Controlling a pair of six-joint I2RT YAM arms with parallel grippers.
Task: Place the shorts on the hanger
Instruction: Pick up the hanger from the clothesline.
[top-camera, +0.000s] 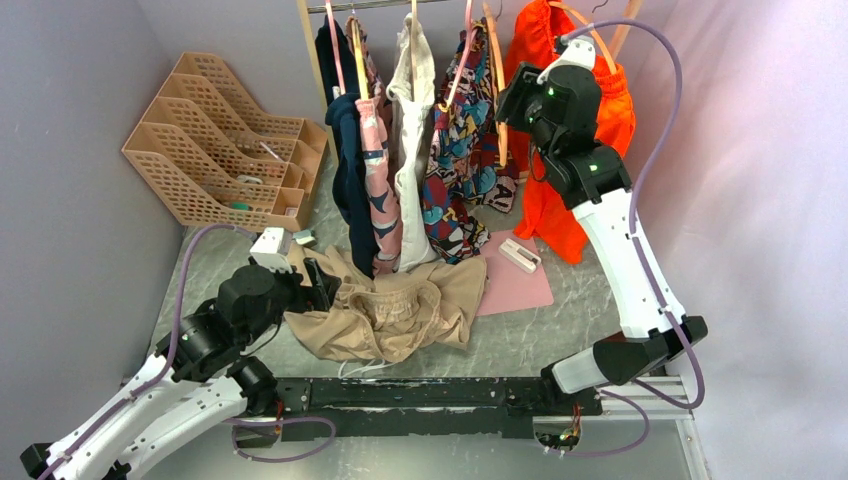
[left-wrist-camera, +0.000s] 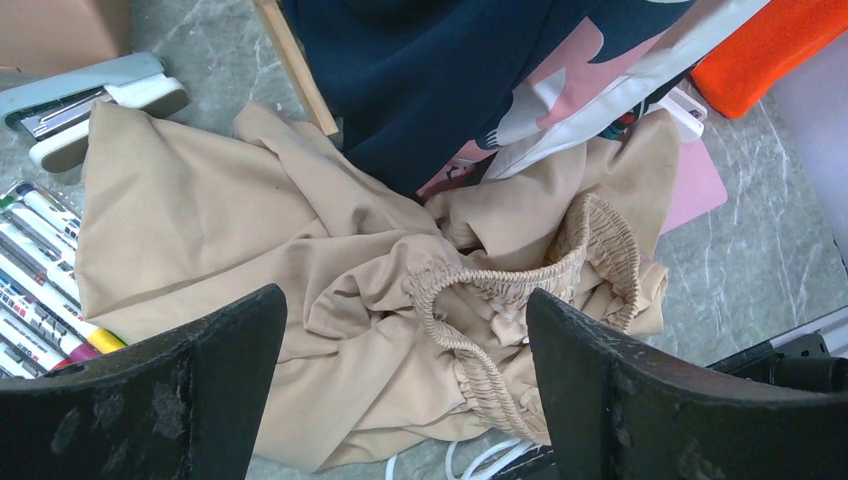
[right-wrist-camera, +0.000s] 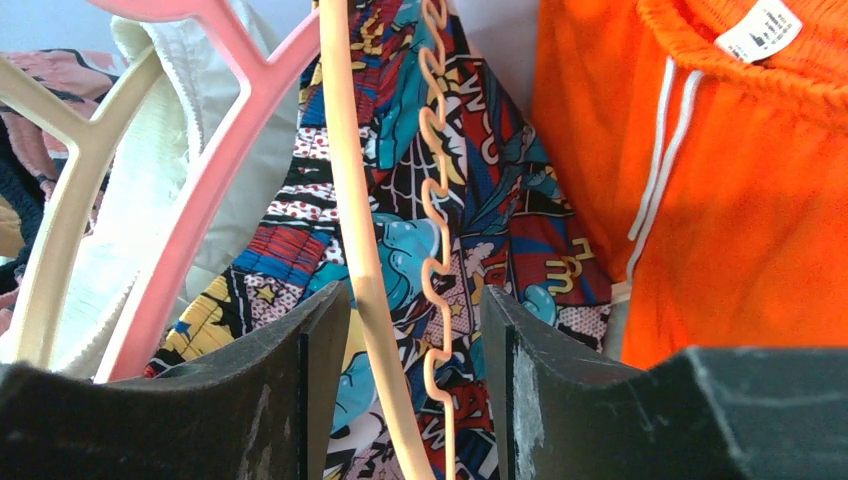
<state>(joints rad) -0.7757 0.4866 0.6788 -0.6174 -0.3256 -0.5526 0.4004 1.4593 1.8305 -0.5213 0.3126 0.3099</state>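
Far left, a rack of tan plastic lattice file trays (top-camera: 220, 140) stands on the grey marbled table (top-camera: 590, 330). The left gripper (top-camera: 318, 283) hangs low at the left edge of the shorts (top-camera: 400, 315), its black fingers spread wide with nothing between them. The wrist view shows only fabric below the gap. The shorts lie crumpled on the table in front of the hanging clothes. They are matte beige cloth in soft folds, with the gathered elastic waistband puckered open towards the right and a loop of white drawstring at the near edge. Left of them in the wrist view lie a grey stapler (left-wrist-camera: 90, 100) and a row of markers (left-wrist-camera: 40, 290). A flat pink mat (top-camera: 515, 285) shows under the shorts' right side. Above hang a navy garment (top-camera: 345, 170), a cream-white ribbed one (top-camera: 412, 130) and a comic-print one (top-camera: 460, 150). The right gripper (right-wrist-camera: 415, 310) is raised at the rail, its fingers partly apart on either side of the hanger (right-wrist-camera: 360, 250), a slim pale orange piece with one smooth arm and one wavy bar. Contact with the pads is not clear. Beside it are a thick pink hanger (right-wrist-camera: 230, 150) and, far right, coarse bright orange shorts (right-wrist-camera: 720, 200).
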